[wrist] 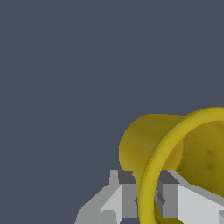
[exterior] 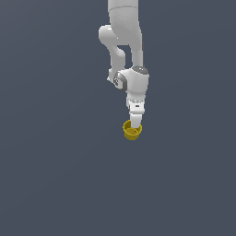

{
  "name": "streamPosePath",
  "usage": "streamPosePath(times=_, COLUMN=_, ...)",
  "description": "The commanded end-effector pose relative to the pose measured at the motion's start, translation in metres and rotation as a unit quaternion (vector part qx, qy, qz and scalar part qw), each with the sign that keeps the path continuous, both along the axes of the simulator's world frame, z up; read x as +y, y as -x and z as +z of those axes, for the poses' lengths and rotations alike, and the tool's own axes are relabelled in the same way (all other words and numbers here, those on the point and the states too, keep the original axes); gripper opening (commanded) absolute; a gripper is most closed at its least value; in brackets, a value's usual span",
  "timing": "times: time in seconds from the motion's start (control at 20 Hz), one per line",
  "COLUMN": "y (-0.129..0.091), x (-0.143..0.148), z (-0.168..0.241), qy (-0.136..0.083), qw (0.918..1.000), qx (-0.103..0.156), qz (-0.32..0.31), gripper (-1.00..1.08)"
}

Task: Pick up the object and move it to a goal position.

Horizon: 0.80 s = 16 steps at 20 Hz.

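Observation:
The object (exterior: 132,131) is a small yellow cup with a round rim and a narrower base, seen just below the middle of the exterior view. My gripper (exterior: 135,123) comes down from above onto its rim. In the wrist view the cup's wall (wrist: 151,144) runs between the two fingers. One finger (wrist: 124,199) is outside the cup and the other finger (wrist: 173,197) is inside it, so the gripper (wrist: 148,199) is shut on the rim. The cup appears tilted relative to the hand. No goal marker shows in either view.
A uniform dark grey-blue surface (exterior: 55,175) fills both views. The white arm (exterior: 126,41) rises behind the cup to the top of the exterior view. No other objects or edges show.

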<state>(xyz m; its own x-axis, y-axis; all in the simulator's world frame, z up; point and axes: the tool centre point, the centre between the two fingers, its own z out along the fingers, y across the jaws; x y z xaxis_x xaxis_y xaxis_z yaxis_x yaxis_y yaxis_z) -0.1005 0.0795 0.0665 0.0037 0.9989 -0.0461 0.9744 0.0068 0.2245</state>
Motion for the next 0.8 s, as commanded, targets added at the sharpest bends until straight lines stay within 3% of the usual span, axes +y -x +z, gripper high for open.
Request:
streamPosePath(times=0.0, y=-0.003, x=-0.006, z=0.002, qy=0.000, qw=1.0000, qx=-0.001, qz=-0.001, gripper=-1.00)
streamPosePath(times=0.75, y=-0.024, x=-0.052, z=0.017, qy=0.000, qw=1.0000, qx=-0.001, qz=-0.001, gripper=-1.00)
